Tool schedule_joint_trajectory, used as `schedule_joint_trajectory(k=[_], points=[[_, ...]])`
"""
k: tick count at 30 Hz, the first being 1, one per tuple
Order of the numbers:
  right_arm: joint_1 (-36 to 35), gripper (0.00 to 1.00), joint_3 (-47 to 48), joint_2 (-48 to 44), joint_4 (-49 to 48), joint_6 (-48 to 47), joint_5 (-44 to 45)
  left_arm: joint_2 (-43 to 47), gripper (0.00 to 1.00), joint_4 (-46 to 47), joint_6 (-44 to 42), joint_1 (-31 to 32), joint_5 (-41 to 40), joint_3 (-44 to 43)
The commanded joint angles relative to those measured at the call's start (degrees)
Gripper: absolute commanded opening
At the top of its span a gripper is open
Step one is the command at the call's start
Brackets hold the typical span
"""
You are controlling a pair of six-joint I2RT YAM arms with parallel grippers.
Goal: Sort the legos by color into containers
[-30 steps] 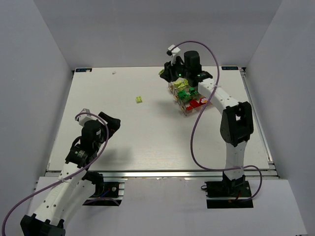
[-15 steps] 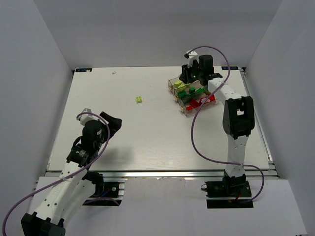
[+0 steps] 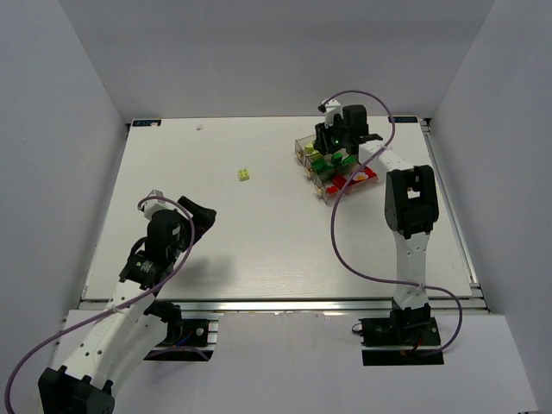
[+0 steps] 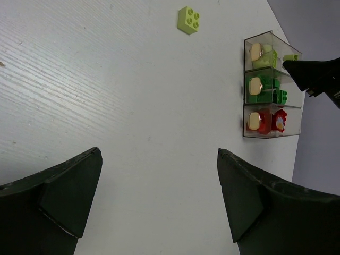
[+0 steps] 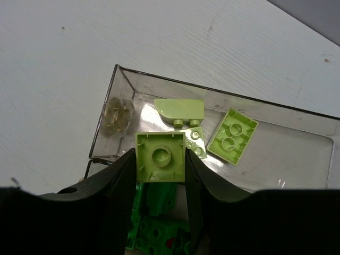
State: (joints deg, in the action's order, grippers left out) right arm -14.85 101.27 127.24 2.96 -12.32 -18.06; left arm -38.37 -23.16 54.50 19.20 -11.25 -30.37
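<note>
- The right gripper [image 5: 160, 159] is clenched on a pale green brick [image 5: 160, 155], which is held with its hollow underside toward the wrist camera.
- The containers [image 4: 245, 68] are located at the far right of the surface [image 3: 216, 250]. Three clear bins are joined in a row:
  - The far bin [image 5: 287, 154] holds sorted pale green pieces [image 5: 232, 135].
  - The middle bin [image 4: 246, 93] holds dark green bricks [image 5: 154, 212].
  - The near bin [image 4: 265, 136] holds red ones.
- Deciding relation: the held brick hangs over the left end of the far bin, which is the bin of matching colour. The long axis of that bin runs left to right, away from the gripper toward the right.
- The dark green bricks of the middle bin are seen just under the near edge of the held brick. A slight shift toward the far side is therefore judged advisable before release.
- The left gripper [image 4: 159, 154] is released. Its jaws are spread wide with nothing between them, over the near left of the surface.
- A loose brick [image 4: 189, 19], pale green, lies flat on the surface with its studs up. It is well apart from the containers, to their left.
- The loose brick lies far and slightly right of the left gripper. The left arm is judged the nearer one for it, and it is the free one.
- No brand, label or legible writing is seen. A pale round fitting [image 4: 255, 85] is seen on the left end wall of each bin, and it is unmarked.
</note>
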Motion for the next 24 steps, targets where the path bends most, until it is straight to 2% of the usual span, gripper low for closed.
schedule_joint_trajectory(k=[1, 4, 6, 9, 13, 16, 17, 18, 20, 24], points=[[0.3, 0.45, 3.1, 0.6, -2.3, -1.6, 0.7, -0.3, 0.98, 1.5, 0.2, 0.0, 0.8, 0.7], [0.2, 0.52, 3.8, 1.3, -2.3, -1.8, 0.9, -0.8, 0.98, 1.7, 0.2, 0.0, 1.0, 0.6], [0.2, 0.63, 3.9, 1.5, -2.3, -1.7, 0.8, -1.0, 0.98, 1.8, 0.2, 0.0, 1.0, 0.4], [0.2, 0.71, 4.3, 1.8, -2.3, -2.0, 0.8, -1.4, 0.98, 2.0, 0.1, 0.0, 1.1, 0.2], [0.2, 0.72, 5.3, 1.5, -2.1, -2.3, -0.5, -1.8, 0.98, 2.2, 0.2, 0.0, 1.1, 0.1], [0.3, 0.77, 6.2, 0.3, -0.2, -4.8, -6.6, -2.1, 0.98, 2.4, 0.1, 0.0, 1.2, 0.2], [0.2, 0.81, 6.1, -0.8, 1.0, -5.3, -8.7, -2.1, 0.98, 2.6, 0.1, 0.0, 1.3, 0.3], [0.2, 0.89, 6.0, -1.1, 1.3, -5.4, -12.7, -2.3, 0.98, 2.8, 0.1, 0.0, 1.3, 0.4], [-0.2, 0.89, 5.5, -2.4, 1.8, -5.5, -17.6, -2.5, 0.98, 3.0, 0.2, 0.0, 1.4, 0.6], [-2.4, 0.89, 5.0, -3.8, 3.3, -5.7, -21.0, -2.8, 0.98, 3.6, 0.0, 0.0, 1.5, 0.7]])
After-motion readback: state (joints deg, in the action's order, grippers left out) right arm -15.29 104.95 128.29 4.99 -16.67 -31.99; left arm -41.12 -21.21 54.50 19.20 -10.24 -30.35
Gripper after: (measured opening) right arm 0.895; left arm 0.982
